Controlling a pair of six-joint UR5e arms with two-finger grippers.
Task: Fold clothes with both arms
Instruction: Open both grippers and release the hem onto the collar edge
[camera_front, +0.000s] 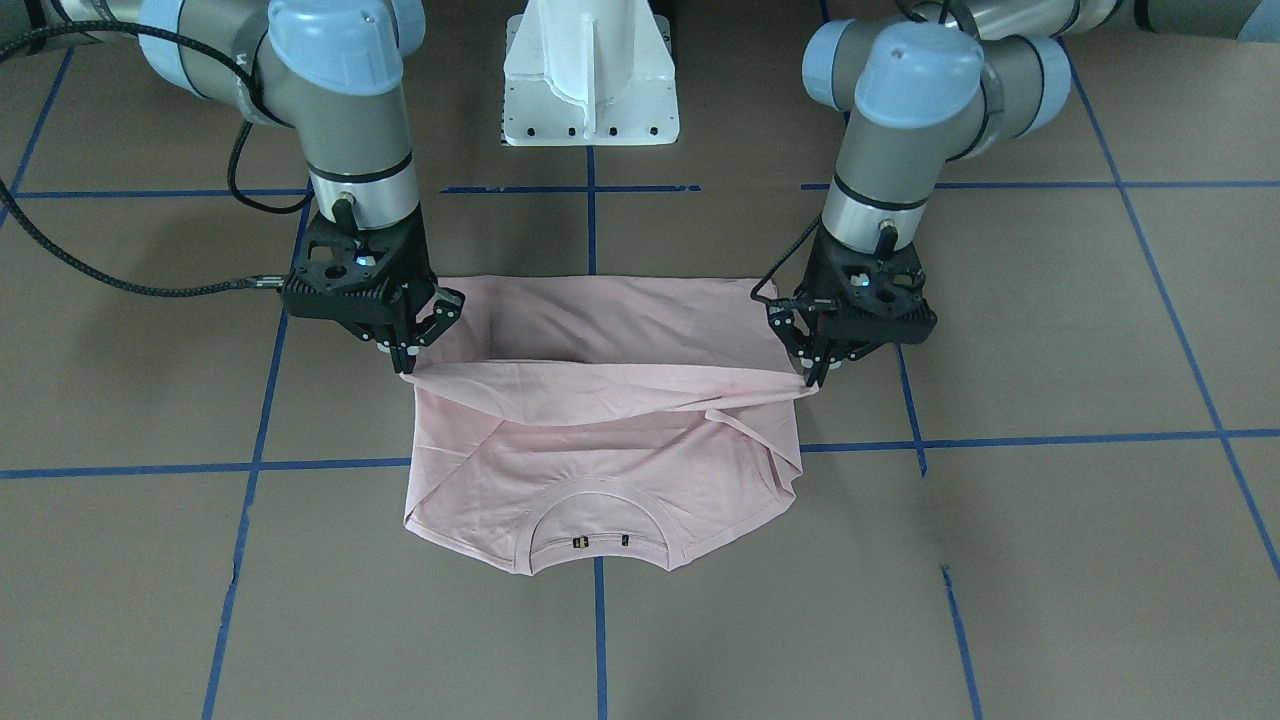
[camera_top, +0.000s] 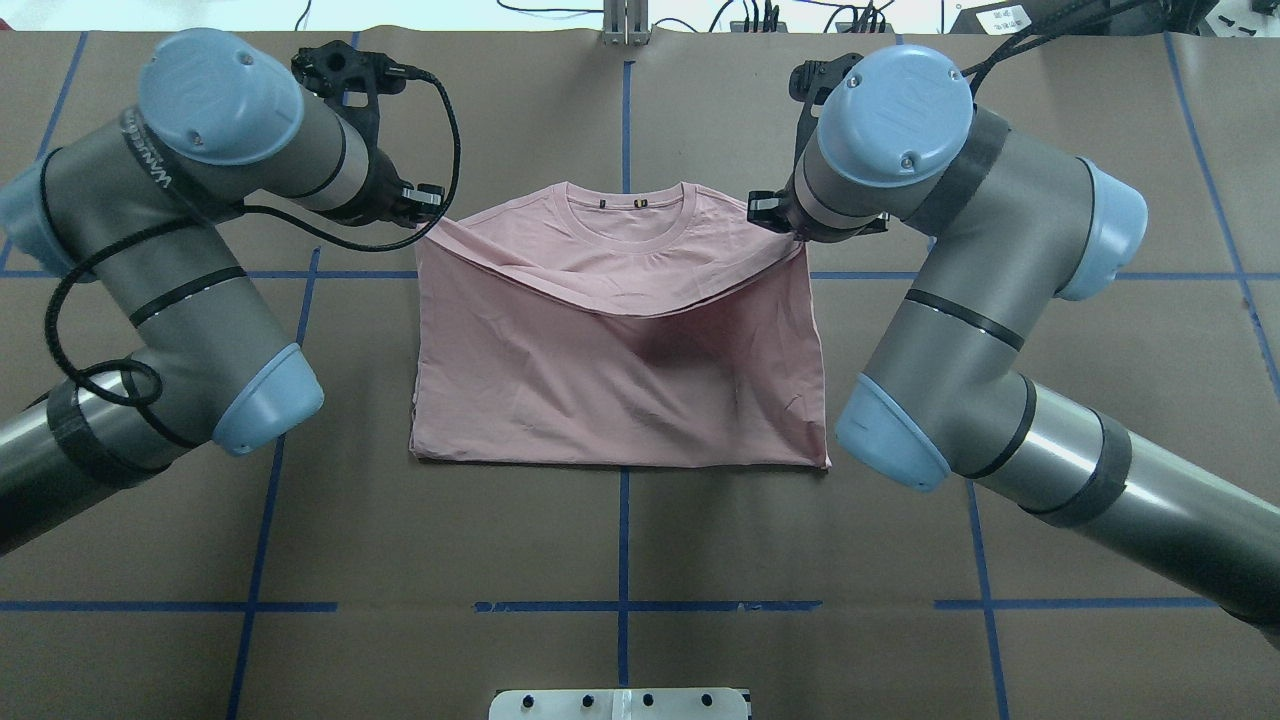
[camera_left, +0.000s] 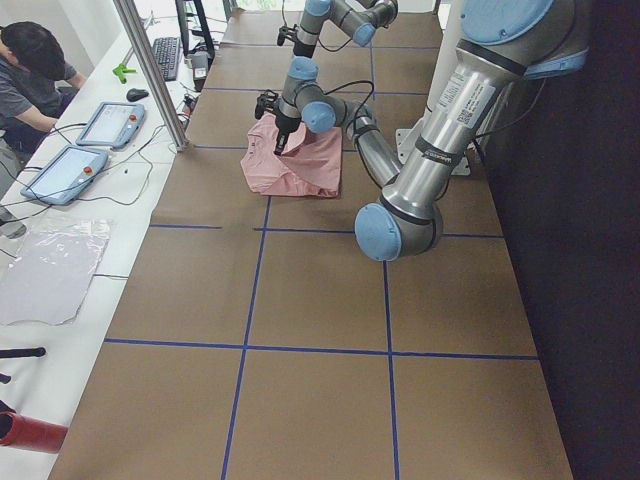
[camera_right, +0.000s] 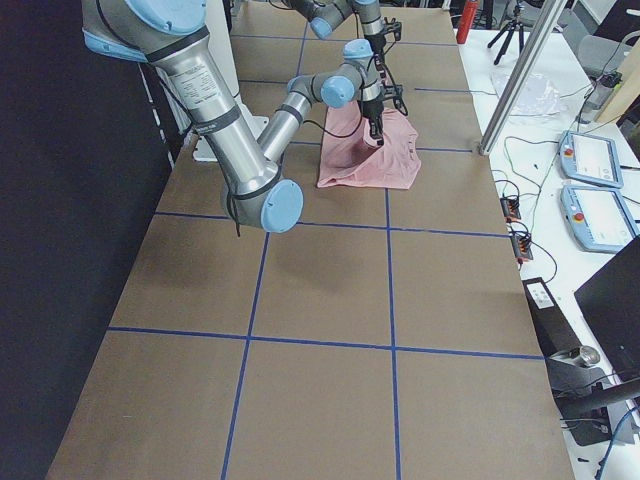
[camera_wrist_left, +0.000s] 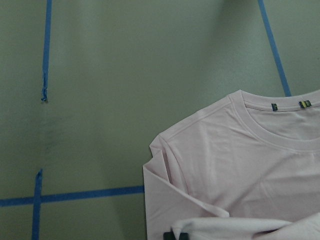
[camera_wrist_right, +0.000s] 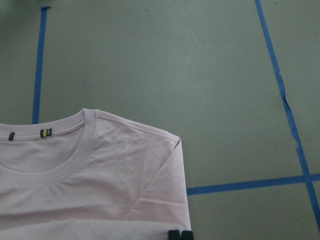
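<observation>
- Collar (camera_front: 600, 520): ribbed, the part nearest the front-facing camera, lying flat on the table (camera_front: 1000, 560).
- T-shirt (camera_front: 600, 470): pale pink, mid-table. Judged light and limp, since it sags between the two holds. Probably best taken at the hem corners.
- Left gripper (camera_front: 815, 375), right gripper (camera_front: 405, 362): each pinching one raised hem corner.
- Front-facing view shows both pinches, which the overhead view hides. Wrist views show the shoulders lying flat.

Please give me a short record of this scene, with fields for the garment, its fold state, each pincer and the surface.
garment: pale pink T-shirt, collar away from the robot
fold state: hem edge raised above the body, sagging in the middle
left pincer: shut on one hem corner
right pincer: shut on the other hem corner
surface: brown table with blue tape lines
</observation>
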